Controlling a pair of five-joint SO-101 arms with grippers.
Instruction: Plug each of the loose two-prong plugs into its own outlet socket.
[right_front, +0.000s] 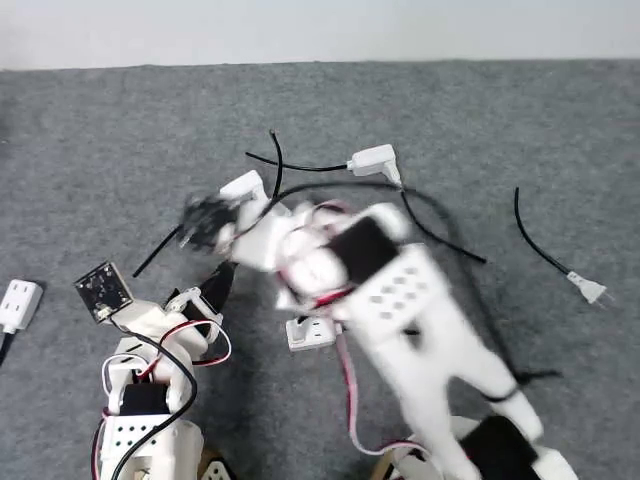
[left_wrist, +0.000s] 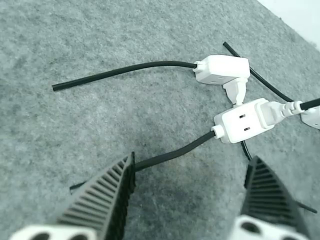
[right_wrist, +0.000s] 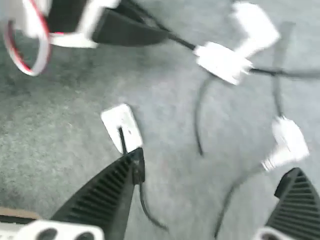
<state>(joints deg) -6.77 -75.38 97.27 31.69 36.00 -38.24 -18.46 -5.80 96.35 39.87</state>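
Two white outlet sockets (left_wrist: 242, 121) just beyond the wide-open, empty left hand (left_wrist: 192, 162)

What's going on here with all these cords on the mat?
Two robot arms are set to plug cords into sockets. The left arm hangs with open jaws above a socket that already has cords joined to it. The right arm stretches across the mat, jaws open and empty. One plug lies loose at the right.

You have a rough, fuzzy grey felt mat (left_wrist: 75, 45) underneath. The outlet socket (left_wrist: 245, 121) is smooth, glossy white plastic, its cord (left_wrist: 175, 150) matt black, and the fingers (left_wrist: 107, 195) of your left gripper (left_wrist: 187, 200) ribbed black plastic.
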